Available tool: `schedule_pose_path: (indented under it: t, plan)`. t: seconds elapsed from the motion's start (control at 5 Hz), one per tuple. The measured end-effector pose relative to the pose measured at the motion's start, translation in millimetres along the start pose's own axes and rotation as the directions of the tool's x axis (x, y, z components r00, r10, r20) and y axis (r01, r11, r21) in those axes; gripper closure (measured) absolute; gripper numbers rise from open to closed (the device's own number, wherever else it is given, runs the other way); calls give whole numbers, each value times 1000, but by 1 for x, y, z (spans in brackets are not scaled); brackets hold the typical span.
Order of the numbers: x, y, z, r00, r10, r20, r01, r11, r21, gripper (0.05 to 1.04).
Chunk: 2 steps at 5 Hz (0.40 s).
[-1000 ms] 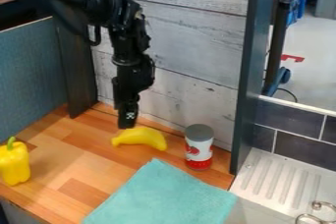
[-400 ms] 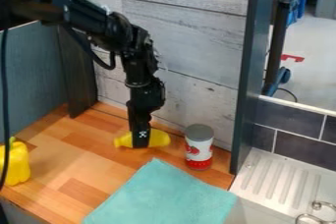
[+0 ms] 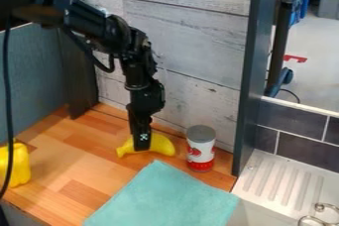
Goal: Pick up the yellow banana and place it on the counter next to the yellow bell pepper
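The black gripper (image 3: 141, 143) hangs down at the yellow banana (image 3: 161, 144), low over the wooden counter, and covers part of its middle. The banana's left tip and its right half show on either side. Right of the banana a white and red can (image 3: 200, 151) with a grey lid stands upright, a small space apart. A teal cloth (image 3: 162, 197) lies flat in front of both. At the left edge stands a yellow bell pepper (image 3: 20, 164), partly behind a dark cable.
A whitewashed plank wall (image 3: 192, 51) rises behind the counter (image 3: 73, 158). To the right, past a dark upright panel (image 3: 253, 71), is a metal sink drainboard (image 3: 278, 180). A blue-grey partition (image 3: 39, 81) borders the left side.
The gripper has come down and right onto the banana. The banana has turned a little, its left tip now nearer the cloth. A cable has swung in front of the pepper.
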<state>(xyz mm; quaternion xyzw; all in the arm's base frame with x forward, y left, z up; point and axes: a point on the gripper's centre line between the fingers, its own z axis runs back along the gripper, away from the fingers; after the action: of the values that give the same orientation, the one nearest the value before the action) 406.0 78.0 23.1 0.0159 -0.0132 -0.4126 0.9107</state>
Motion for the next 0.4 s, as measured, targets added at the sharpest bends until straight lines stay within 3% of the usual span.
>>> schedule_pose_path:
  t: [0.2, 0.4]
  plan:
    - [-3, 3, -1, 1000, 23, 10, -23, 1000, 6, 412]
    - [-6, -4, -3, 999, 53, 10, -53, 999, -1, 536]
